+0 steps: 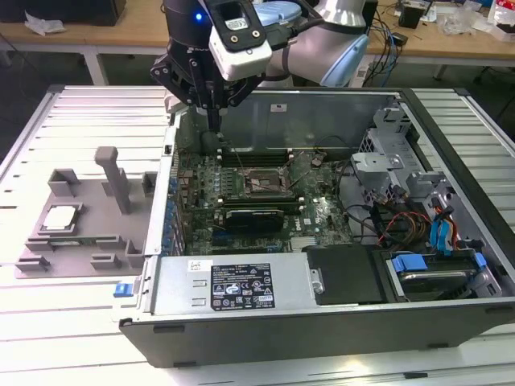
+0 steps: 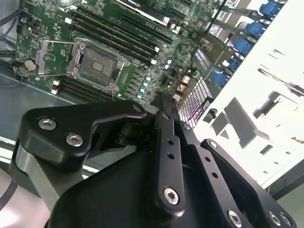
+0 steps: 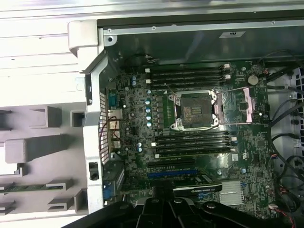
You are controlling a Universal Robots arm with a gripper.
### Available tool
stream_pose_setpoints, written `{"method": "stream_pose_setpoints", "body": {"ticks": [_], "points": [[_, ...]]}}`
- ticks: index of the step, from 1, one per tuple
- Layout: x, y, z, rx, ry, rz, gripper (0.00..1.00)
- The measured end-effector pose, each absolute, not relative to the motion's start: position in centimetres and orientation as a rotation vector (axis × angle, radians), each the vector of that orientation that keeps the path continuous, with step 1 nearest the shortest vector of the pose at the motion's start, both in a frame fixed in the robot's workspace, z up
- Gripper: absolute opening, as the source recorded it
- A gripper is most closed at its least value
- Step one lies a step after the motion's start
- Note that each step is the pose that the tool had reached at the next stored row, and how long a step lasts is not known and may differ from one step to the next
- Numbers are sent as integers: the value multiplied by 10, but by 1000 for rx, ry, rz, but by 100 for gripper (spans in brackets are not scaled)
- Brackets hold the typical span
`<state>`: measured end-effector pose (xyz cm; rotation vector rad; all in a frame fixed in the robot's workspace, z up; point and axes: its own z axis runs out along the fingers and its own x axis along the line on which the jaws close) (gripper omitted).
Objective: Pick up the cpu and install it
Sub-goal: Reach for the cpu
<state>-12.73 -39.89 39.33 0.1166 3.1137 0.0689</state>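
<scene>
Exterior view: the pincer (image 1: 213, 121) hangs over the far side of the open computer box (image 1: 241, 326). Its two fingers are pressed together and hold nothing. Under it lies the green board (image 1: 322, 213) with the square socket (image 1: 259, 183) in the middle. The cpu (image 1: 60, 218) is well apart from the pincer. It lies flat on the grey tray (image 1: 105, 241) outside the box, at the exterior view's left.
</scene>
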Motion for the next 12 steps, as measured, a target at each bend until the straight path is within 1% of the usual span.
{"method": "stream_pose_setpoints", "body": {"ticks": [12], "points": [[-142, -399, 393, 117, 3114, 69, 11]]}}
